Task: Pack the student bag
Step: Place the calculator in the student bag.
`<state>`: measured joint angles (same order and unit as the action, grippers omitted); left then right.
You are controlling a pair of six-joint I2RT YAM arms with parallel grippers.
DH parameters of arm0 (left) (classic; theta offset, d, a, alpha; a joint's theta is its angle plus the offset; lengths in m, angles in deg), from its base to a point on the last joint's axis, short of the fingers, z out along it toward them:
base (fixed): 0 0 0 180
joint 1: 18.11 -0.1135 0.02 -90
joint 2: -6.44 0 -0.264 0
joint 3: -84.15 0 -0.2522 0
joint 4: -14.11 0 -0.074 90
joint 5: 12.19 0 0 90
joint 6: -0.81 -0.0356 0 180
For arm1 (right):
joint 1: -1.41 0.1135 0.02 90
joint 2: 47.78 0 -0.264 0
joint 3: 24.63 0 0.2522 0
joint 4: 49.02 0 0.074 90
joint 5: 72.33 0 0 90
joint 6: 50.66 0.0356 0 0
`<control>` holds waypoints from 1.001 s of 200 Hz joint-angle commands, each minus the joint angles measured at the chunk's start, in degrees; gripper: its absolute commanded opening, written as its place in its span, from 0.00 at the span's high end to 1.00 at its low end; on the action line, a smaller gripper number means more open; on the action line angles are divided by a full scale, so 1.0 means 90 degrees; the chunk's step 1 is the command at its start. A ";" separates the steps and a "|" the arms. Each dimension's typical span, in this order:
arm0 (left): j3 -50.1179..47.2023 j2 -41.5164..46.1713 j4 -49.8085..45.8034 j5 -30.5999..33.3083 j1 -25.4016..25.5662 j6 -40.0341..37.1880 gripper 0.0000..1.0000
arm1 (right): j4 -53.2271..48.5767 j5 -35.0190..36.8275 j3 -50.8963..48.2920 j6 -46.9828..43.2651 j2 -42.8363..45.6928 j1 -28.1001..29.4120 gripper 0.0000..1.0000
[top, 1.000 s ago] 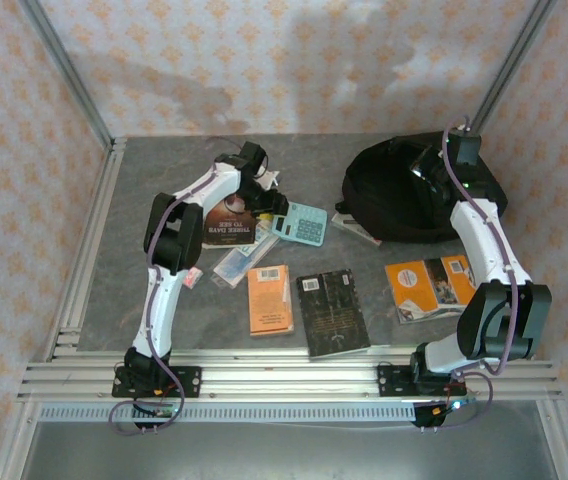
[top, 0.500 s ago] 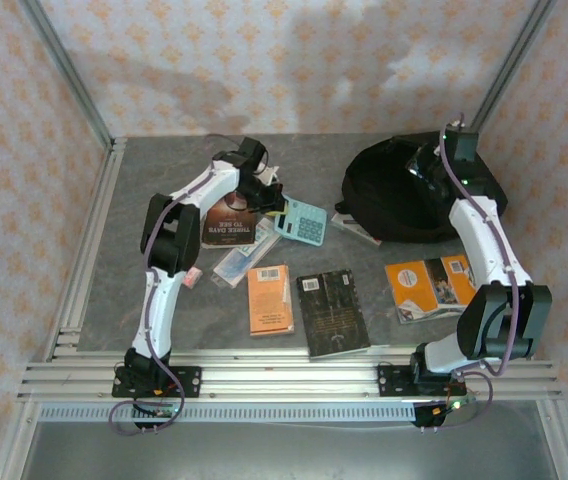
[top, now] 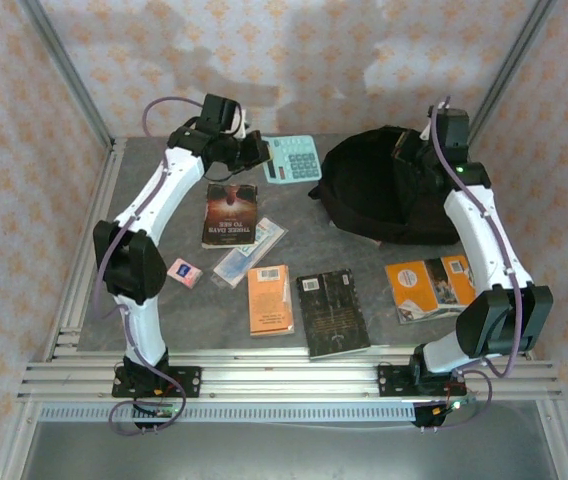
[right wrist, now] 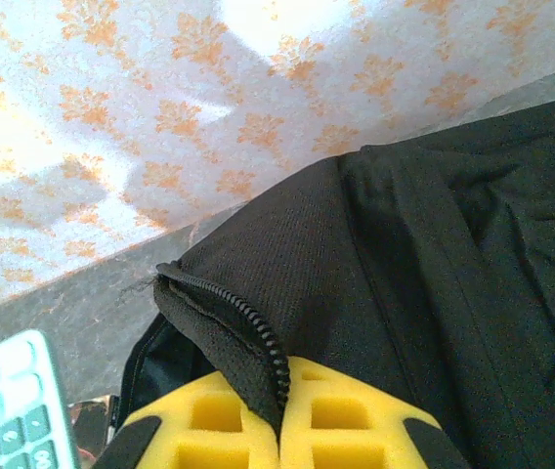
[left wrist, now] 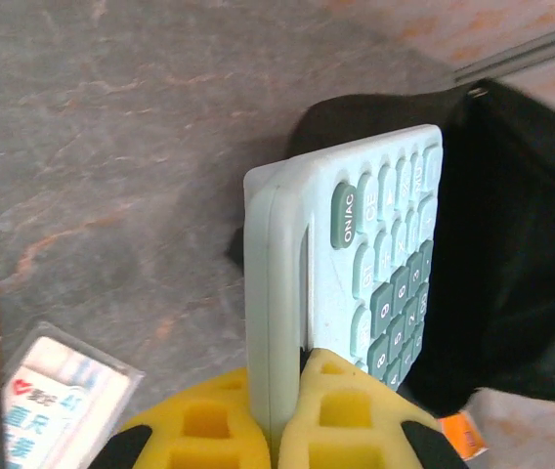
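- The student bag (top: pixel 379 195), a big black soft cloth backpack, sits at the far right of the grey table (top: pixel 164 190) in the top view. The right gripper (top: pixel 416 152) is at its top edge. The left gripper (top: pixel 256 153) holds a light blue plastic calculator (top: pixel 292 158) up, just left of the bag.
- In the left wrist view, the yellow pads (left wrist: pixel 209 430) are shut tight on the calculator's thin edge. The bag is dark right behind it.
- In the right wrist view, the right gripper pinches the bag's zipper flap (right wrist: pixel 229 318) and holds it up.
- The step is putting the calculator in. Next, I think the left arm must carry it over the opening and let go.
- A second ago the calculator lay on the table by the brown book (top: pixel 231 213). Now it is lifted, and the bag has slid left.
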<state>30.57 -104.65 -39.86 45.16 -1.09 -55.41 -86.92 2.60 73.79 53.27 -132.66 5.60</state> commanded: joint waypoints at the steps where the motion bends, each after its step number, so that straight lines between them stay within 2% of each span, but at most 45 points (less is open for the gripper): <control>1: 0.0663 -0.0060 0.0007 0.0435 0.0553 0.0595 1.00 | 0.0337 -0.0064 0.0291 0.0113 -0.0010 0.0105 1.00; 51: 0.2257 -0.1336 -0.0800 0.0751 0.1373 0.1109 1.00 | 0.0378 -0.0057 0.0278 0.0435 -0.0045 0.0218 1.00; 76: 0.2656 -0.1741 -0.1125 0.1038 0.1633 0.1392 1.00 | 0.0423 -0.0025 0.0250 0.0619 -0.0024 0.0231 1.00; 109: 0.2496 -0.1913 -0.0770 0.1099 0.1793 0.1927 1.00 | 0.0593 -0.0023 0.0131 0.0840 0.0033 0.0295 1.00; 151: 0.3124 -0.2732 -0.0678 0.1043 0.1985 0.2281 1.00 | 0.0958 -0.0259 -0.0037 0.1262 0.0029 0.0323 1.00; 200: 0.3717 -0.3976 0.0473 0.0239 0.2101 0.2763 1.00 | 0.1221 -0.0490 -0.0051 0.1435 -0.0109 0.0658 1.00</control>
<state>61.74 -135.58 -43.07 51.46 16.79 -34.53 -83.56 0.83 73.07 64.46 -133.78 9.23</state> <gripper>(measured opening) 0.055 0.050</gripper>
